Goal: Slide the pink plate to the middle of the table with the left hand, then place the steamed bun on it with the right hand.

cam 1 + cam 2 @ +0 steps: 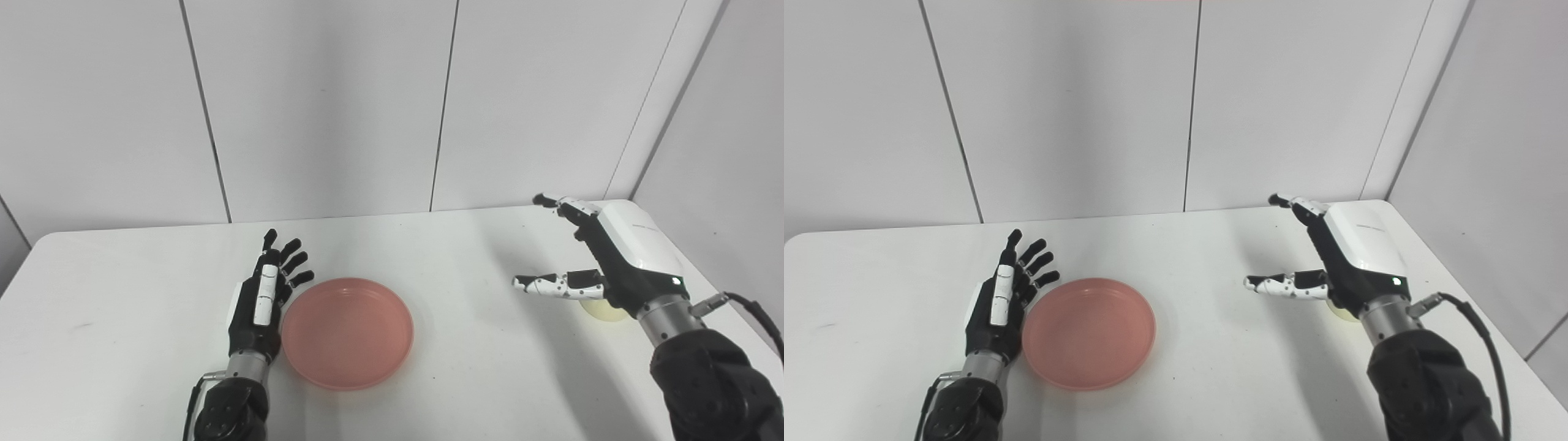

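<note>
left hand [260, 300] beside pink plate [347, 331] (no legible writing)

The pink plate [347, 332] is a plain salmon pink on the white desk [459, 245]. The left robot hand [264, 300] is black with a white strip — the right robot hand [603, 263] white-shelled over black. The steamed bun [606, 311] shows pale cream.

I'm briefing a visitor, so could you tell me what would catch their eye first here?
The pink plate stands out, empty on the white table, with the open left robot hand beside its left rim. At right, the open right robot hand hovers over a pale steamed bun, mostly hidden beneath it.
</note>
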